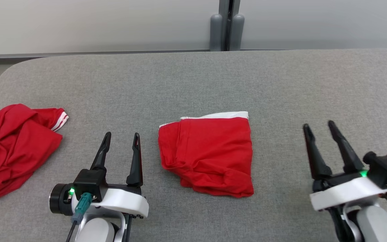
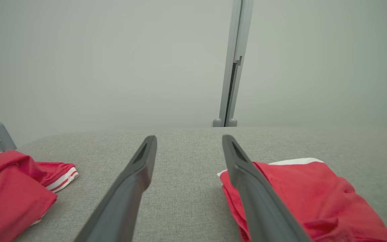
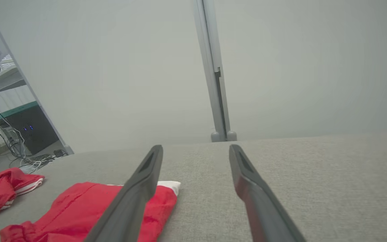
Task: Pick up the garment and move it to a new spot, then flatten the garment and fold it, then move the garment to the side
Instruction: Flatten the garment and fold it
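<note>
We see a grey bench [image 1: 193, 77], behind it a pale wall [image 1: 79, 23] with a grey post [image 1: 227, 30], and tangled cables [image 3: 22, 156] far off.

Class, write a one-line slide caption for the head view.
Folded red garment on grey surface between open left end effector and open right end effector; crumpled red garment at far left.

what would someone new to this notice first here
The folded red garment with a white edge, lying in the middle of the grey table, draws the eye first. A second, crumpled red garment sits at the table's left edge. The left gripper and right gripper flank the folded one, both open and holding nothing.
</note>
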{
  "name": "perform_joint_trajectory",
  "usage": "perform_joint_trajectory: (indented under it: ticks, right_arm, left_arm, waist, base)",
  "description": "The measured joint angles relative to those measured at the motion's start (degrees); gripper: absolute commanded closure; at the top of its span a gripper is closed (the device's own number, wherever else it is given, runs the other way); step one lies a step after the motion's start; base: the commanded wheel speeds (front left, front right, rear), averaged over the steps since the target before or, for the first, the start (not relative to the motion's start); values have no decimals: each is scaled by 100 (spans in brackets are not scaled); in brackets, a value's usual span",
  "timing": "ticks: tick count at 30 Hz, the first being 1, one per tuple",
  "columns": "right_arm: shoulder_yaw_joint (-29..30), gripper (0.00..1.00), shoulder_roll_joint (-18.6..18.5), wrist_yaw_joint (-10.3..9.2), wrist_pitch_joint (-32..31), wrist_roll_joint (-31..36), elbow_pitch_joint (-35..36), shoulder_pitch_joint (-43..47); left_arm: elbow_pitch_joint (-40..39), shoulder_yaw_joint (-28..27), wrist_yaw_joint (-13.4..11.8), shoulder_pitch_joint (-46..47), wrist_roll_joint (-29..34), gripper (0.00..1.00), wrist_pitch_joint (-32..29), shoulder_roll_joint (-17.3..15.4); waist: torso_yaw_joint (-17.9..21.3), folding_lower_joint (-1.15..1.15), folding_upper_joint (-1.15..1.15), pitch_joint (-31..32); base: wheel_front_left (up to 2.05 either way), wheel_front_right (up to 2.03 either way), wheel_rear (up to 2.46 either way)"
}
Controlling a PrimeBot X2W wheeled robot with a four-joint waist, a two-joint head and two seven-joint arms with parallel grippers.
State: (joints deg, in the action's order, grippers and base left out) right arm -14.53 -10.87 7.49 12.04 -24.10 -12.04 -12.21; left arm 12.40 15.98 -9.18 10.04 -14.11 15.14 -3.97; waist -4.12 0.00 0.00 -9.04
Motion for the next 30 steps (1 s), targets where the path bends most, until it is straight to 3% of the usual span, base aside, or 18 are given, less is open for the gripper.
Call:
perform_joint_trajectory:
  ticks: [4,8,16,30]
  right_arm:
    - [720,0,-42,0,-177,293,258,456]
    - [1059,0,-7,0,-417,501,590,842]
    - [1200,0,160,0,-750,666,1114,1224]
    - [1190,0,244,0,-864,726,1312,1300]
  left_arm:
    - [19,-2,8,-71,43,0,0,-78]
    - [24,2,11,-180,43,0,-1,-134]
    - [-5,34,-4,-290,9,0,-60,-186]
    - [-201,32,-44,-284,-9,0,-59,-258]
  waist:
    - [104,0,0,90]
    - [190,0,0,187]
    - [245,0,0,300]
    - [190,0,0,235]
  base:
    - [0,0,0]
    - [0,0,0]
    - [0,0,0]
    - [0,0,0]
